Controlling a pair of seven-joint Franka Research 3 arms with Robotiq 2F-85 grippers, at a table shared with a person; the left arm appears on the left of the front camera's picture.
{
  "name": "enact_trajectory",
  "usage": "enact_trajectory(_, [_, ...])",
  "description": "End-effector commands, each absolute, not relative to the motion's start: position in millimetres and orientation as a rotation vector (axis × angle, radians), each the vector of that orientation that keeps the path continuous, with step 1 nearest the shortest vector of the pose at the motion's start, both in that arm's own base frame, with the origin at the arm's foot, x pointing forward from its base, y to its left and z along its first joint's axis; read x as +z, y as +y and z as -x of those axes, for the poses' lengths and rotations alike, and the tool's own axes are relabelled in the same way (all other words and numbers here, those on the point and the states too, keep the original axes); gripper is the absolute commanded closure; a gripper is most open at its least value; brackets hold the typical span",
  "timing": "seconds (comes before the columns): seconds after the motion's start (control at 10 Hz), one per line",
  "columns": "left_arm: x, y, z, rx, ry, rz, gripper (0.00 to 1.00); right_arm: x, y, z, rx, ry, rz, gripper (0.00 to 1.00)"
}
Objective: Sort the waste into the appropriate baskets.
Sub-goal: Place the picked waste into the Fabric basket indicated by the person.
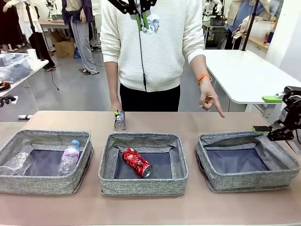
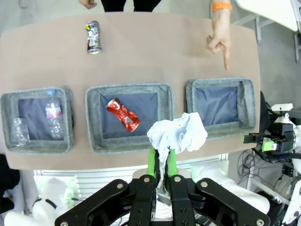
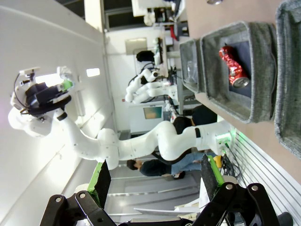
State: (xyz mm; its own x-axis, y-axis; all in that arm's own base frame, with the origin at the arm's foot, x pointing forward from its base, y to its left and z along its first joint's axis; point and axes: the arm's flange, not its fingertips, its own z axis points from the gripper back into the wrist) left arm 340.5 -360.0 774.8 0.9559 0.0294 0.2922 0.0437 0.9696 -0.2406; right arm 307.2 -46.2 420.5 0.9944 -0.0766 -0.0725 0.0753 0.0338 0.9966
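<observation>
Left gripper: we see our left gripper [image 2: 160, 162] clamped tight on the white paper wad [image 2: 178, 134], its green pads pinching the wad's lower edge; in the front view it hangs high at 12 o'clock, in front of the person's chest, with the wad [image 1: 151, 22] dangling from it.
Right gripper: our right gripper [image 3: 157, 181] stands wide open with nothing between its fingers; in the front view it sits at 3 o'clock, just beside the right basket's far right corner.
Left basket: the left basket [image 1: 14, 181], at 9 o'clock on the table, holds the blue-capped bottle [image 1: 69, 157] and, at its left, a second clear plastic bottle [image 1: 16, 163], both lying down.
Middle basket: the middle basket [image 1: 141, 183] holds the dented red can [image 1: 137, 162], lying at a slant on the dark lining.
Right basket: we see only dark lining inside the right basket [image 1: 235, 181].
Dark can: the dark printed can [image 1: 119, 119] lies on the table at 12 o'clock from the middle basket, near the far edge.
Person: the person's hand [image 1: 209, 98] with an orange wristband [image 1: 203, 77] points one finger down, above the table beyond the right basket.
Table: we see the brown table [image 1: 188, 125] carrying all three baskets in a row.
</observation>
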Motion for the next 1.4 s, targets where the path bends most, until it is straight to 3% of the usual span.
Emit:
enact_trajectory(0.0, [720, -378, -321, -0.133, -0.239, 0.361, 0.92, 401, -102, -274, -0.195, -0.172, -1.450, 0.00])
enact_trajectory(0.3, [678, -392, -317, -0.174, -0.213, 0.465, 0.92, 396, -137, -259, -0.327, -0.349, -1.364, 0.00])
enact_trajectory(0.8, [551, -550, -368, -0.462, -0.075, 0.508, 0.92, 379, -249, -168, -0.614, -0.672, -1.399, 0.00])
enact_trajectory(0.9, [530, -575, -377, -0.439, -0.094, 0.508, 0.92, 397, -234, -212, -0.557, -0.544, -1.406, 0.00])
enact_trajectory(1.3, [466, -638, -380, -0.417, -0.108, 0.459, 0.92, 397, -234, -212, -0.557, -0.544, -1.406, 0.00])
